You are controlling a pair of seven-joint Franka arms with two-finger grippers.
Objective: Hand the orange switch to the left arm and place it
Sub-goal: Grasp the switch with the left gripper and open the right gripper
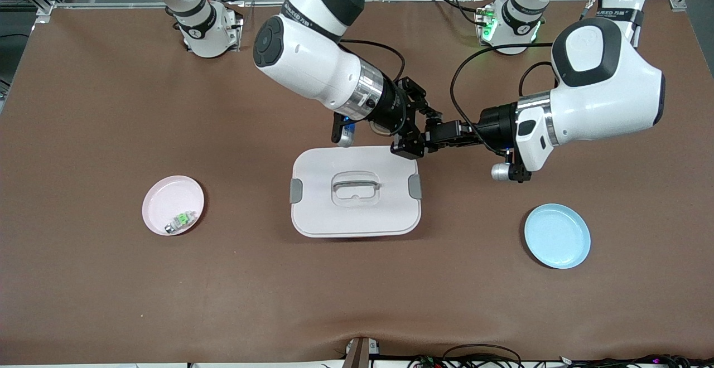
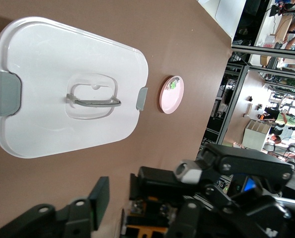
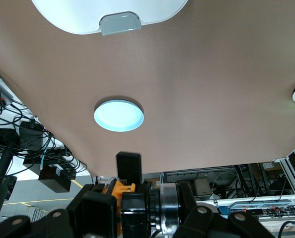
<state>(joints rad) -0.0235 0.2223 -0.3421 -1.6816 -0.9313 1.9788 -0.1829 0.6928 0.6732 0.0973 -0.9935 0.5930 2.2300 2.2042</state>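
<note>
Meeting beside box (image 1: 357, 214): left gripper (image 1: 438, 135), right gripper (image 1: 413, 144), right one gripping | pink plate (image 1: 162, 192): green part (image 1: 181, 221)

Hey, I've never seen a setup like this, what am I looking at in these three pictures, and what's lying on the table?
These are two white robot arms at a brown table, each ending in a black two-finger gripper. The big picture comes from a high camera facing them; the other two come from small cameras on each arm's wrist.

The right gripper and the left gripper meet in the air over the table, just off the edge of the box that lies toward the bases. Between them, the wrist views show a small orange part, probably the orange switch, being passed from one to the other. The right gripper grips it.

The box is a white container with a grey handle and clips. A pink plate toward the right arm's end holds a small green-and-silver part. A blue plate lies toward the left arm's end.
</note>
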